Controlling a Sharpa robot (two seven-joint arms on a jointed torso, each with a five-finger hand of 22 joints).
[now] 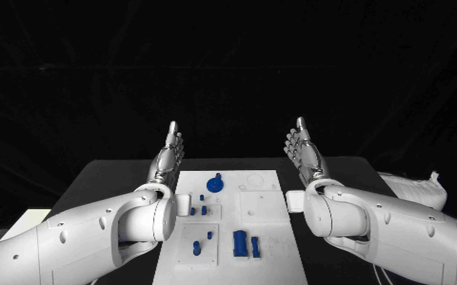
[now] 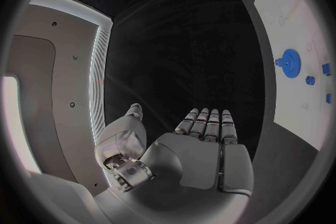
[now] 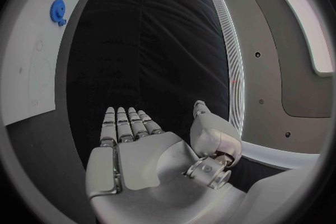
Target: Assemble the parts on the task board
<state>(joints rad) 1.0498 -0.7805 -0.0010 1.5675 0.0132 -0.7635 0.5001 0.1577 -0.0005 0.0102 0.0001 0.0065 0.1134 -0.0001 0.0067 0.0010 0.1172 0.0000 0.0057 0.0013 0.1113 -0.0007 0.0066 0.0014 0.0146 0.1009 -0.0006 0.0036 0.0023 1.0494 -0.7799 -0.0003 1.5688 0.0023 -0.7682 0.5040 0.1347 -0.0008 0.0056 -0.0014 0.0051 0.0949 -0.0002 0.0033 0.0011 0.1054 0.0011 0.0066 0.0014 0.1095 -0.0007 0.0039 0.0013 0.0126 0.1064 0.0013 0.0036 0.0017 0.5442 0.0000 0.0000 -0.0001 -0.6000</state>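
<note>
From my head, I see my left hand (image 1: 170, 155) and my right hand (image 1: 305, 153) held up flat, 1 on each side of the white board (image 1: 259, 209). Both are wide and hold nothing. I think they wait there so the board stays free. Blue parts (image 1: 245, 243) lie on the board, and a blue gear (image 1: 215, 183) sits at its far end. The surface (image 1: 114, 176) is black, and the room behind is dark.

From my left wrist, my left hand (image 2: 203, 151) is flat and apart from the board (image 2: 297, 28).

From my right wrist, my right hand (image 3: 133, 151) is flat too. The gear (image 3: 57, 9) is on the board.
</note>
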